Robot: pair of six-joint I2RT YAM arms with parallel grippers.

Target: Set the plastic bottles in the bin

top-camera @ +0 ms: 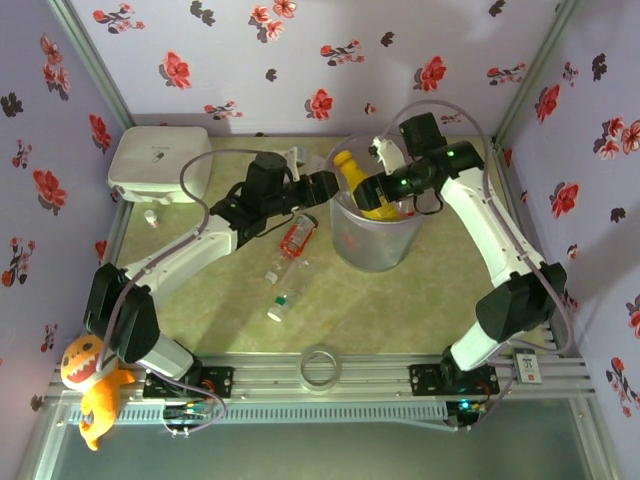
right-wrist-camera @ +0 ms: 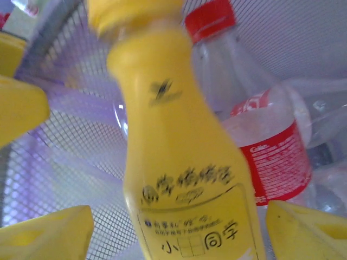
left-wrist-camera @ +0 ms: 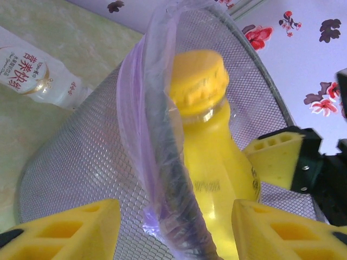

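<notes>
While the overhead camera is looking down on the green table [top-camera: 420,320], the bin [top-camera: 375,255], a mesh basket with a clear liner, is standing right of centre. The yellow bottle [top-camera: 352,175] is sticking up out of the bin's left side. The right gripper [top-camera: 374,190] is reaching into the bin's mouth beside that bottle. The left gripper [top-camera: 328,186] is hovering just outside the bin's left rim. From up here I cannot tell how either pair of jaws is standing.

Left of the bin, a red-labelled bottle [top-camera: 297,237] is lying nearest it on the table. A clear bottle [top-camera: 276,268] is lying just below that. A white box [top-camera: 160,163] is sitting at upper left, a tape ring [top-camera: 320,367] at bottom centre and an orange plush toy [top-camera: 88,385] at lower left.

From the left wrist, the left gripper's yellow fingers [left-wrist-camera: 70,230] are standing apart along the bottom edge. The bin's rim and liner edge and the yellow bottle are rising between them. The yellow bottle is showing in front of the mesh, its cap at upper centre. A white-labelled bottle [left-wrist-camera: 38,73] is lying on the table at upper left.

From the right wrist, the right gripper's jaws are standing apart at the bottom corners. The blurred yellow bottle is rising between them, with a gap showing beside the left finger. Behind it, inside the bin, a red-capped bottle [right-wrist-camera: 265,141] is leaning at the right of the frame.
</notes>
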